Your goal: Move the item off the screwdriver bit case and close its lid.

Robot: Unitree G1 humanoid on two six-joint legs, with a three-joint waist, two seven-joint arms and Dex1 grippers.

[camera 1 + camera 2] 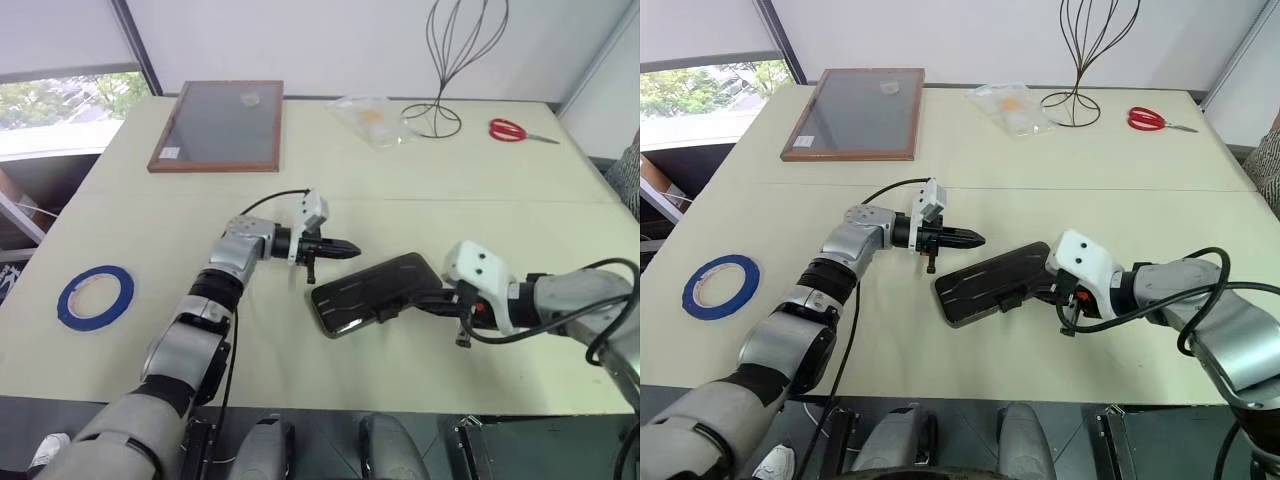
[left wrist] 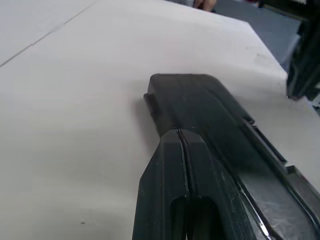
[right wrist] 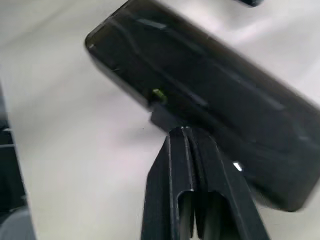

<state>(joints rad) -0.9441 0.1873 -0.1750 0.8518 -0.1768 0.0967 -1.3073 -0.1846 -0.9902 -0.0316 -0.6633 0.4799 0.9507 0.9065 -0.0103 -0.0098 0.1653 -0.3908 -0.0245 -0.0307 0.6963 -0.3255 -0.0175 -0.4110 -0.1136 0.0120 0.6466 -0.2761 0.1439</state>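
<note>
Dark lid (image 1: 375,290) hides the bits beneath.

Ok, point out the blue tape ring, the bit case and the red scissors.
blue tape ring (image 1: 95,297), left eye view, on the tape band.
bit case (image 1: 370,290), left eye view, middle of the closed lid.
red scissors (image 1: 507,129), left eye view, on the handles.

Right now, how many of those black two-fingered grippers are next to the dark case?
2. The left gripper is shut, just beyond the closed screwdriver bit case, near its far edge. The right gripper is shut at the case's latch side.
</note>
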